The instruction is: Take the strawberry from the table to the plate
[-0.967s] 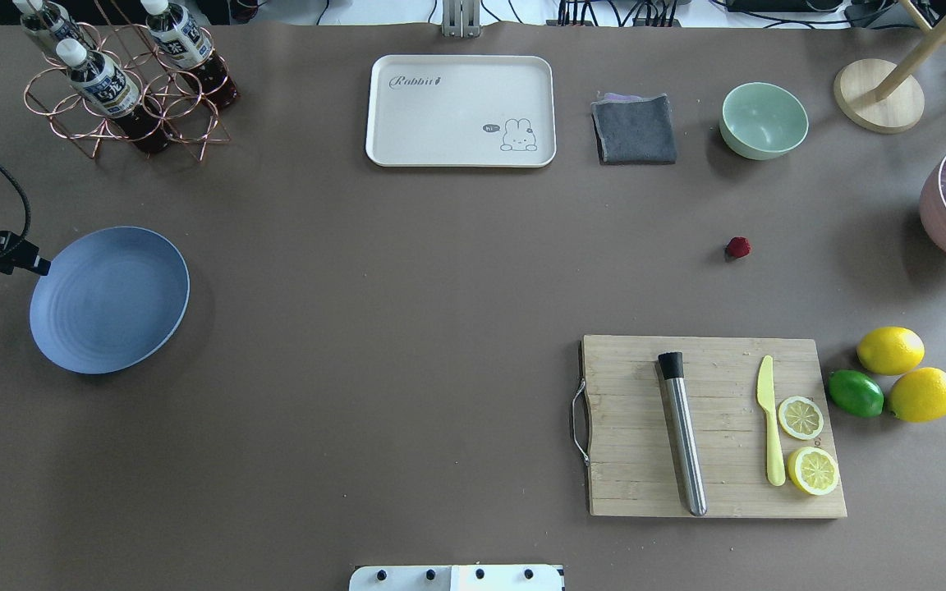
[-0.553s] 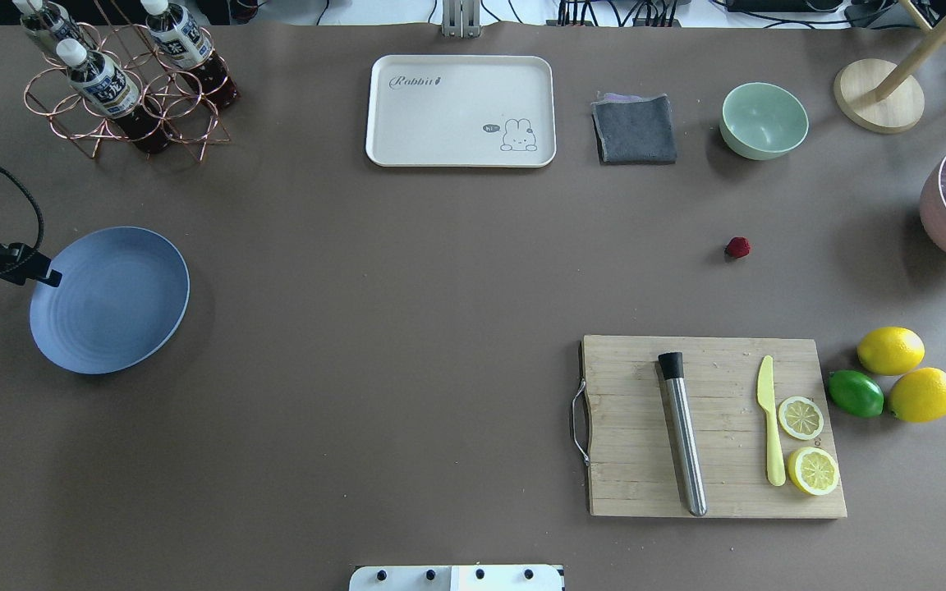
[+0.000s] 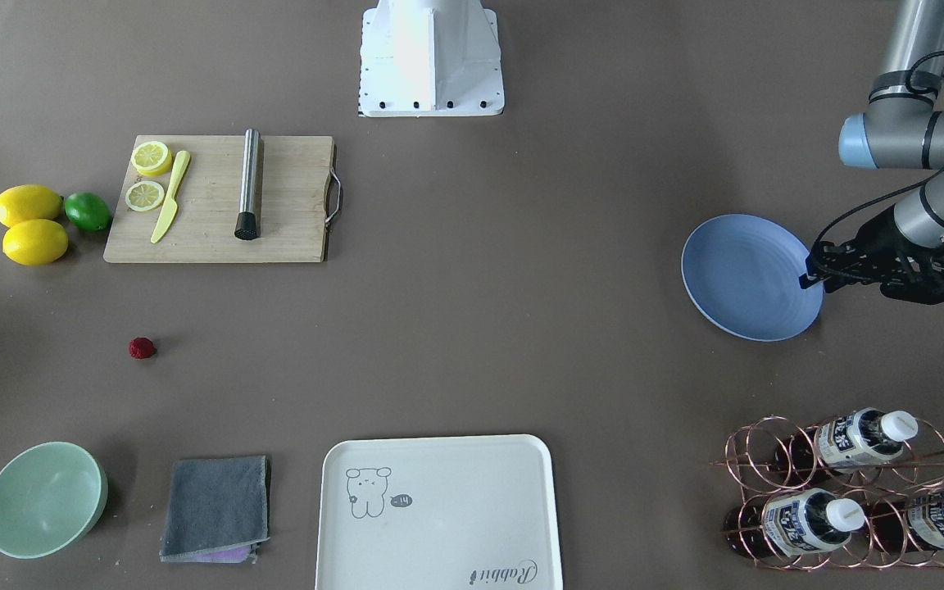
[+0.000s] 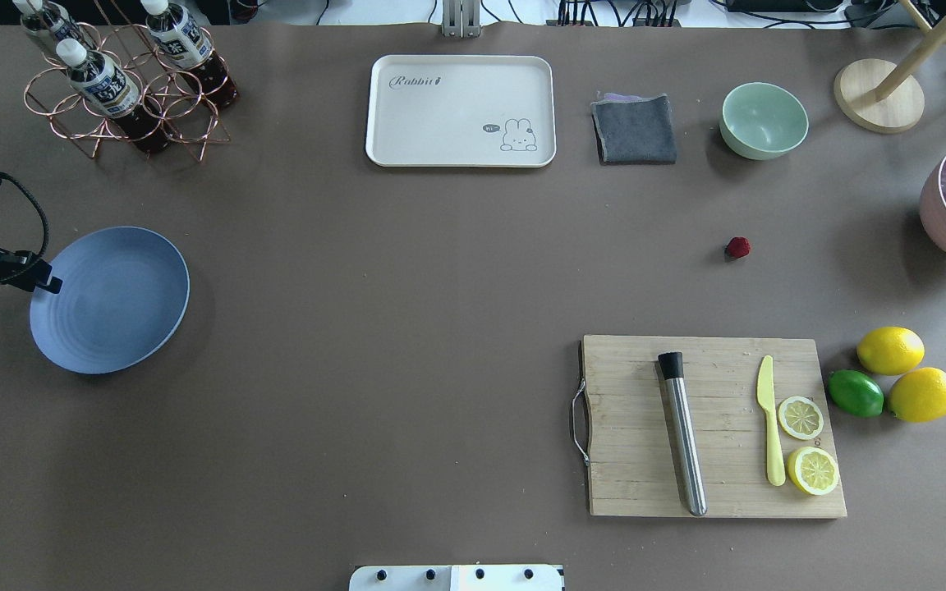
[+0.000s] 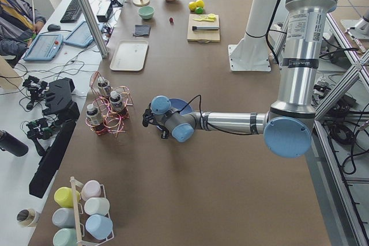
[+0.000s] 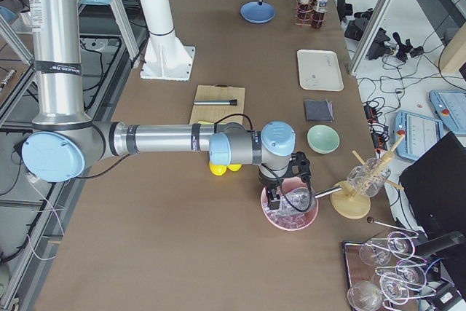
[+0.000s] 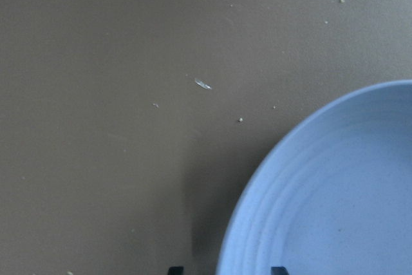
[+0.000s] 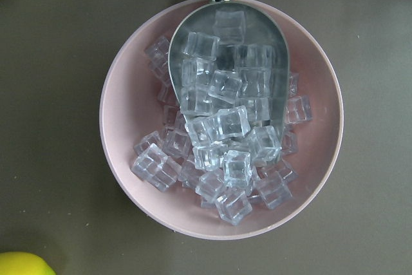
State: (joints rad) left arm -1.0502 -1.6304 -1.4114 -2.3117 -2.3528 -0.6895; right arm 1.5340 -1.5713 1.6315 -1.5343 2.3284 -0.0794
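Note:
The strawberry [image 4: 738,247] is a tiny dark red berry lying alone on the grey-brown table [image 4: 399,287], right of centre, between the green bowl and the cutting board; it also shows as the strawberry [image 3: 142,348]. Far to the left lies the blue plate [image 4: 112,300], with nothing on it. My left gripper [image 4: 52,284] hovers at the plate's left rim, open, and its fingertips [image 7: 174,269] straddle the plate [image 7: 335,191] edge. My right gripper [image 6: 280,193] hangs over a pink bowl of ice; it is open.
A wooden cutting board [image 4: 637,484] holds a metal muddler, a yellow knife and lemon slices. Two lemons and a lime [image 4: 856,393] sit to its right. A green bowl [image 4: 764,120], grey cloth [image 4: 635,130], cream tray [image 4: 461,111] and bottle rack [image 4: 124,82] line the far side. The pink ice bowl [image 8: 222,117] is at the right edge.
My left gripper has shifted slightly toward the robot's side and a little inward over the plate's left rim. The strawberry and everything else have stayed put.

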